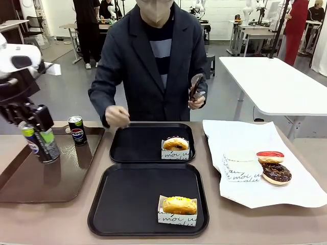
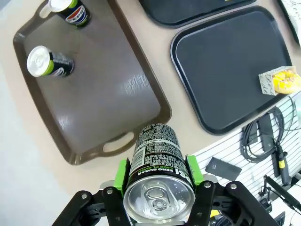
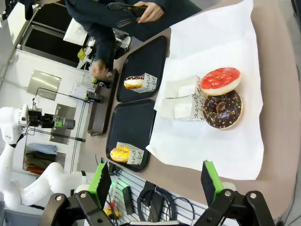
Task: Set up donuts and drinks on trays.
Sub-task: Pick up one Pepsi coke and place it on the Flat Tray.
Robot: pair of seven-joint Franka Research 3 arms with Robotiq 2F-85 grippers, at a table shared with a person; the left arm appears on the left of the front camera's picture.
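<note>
Black with a green band, a can is pinched by the left gripper above the brown tray, where a second can and a third can are stood. Four donuts are counted: a yellow donut on the near tray, a dark-topped donut on the far tray, a red donut and a brown donut on paper. The right gripper is spread.

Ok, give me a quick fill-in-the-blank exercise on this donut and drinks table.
The left gripper is shut on a ___.
The yellow donut sits on the near black ___.
The red donut and chocolate donut lie on white ___.
The right gripper is ___.
Missing: can; tray; paper; open.
</note>
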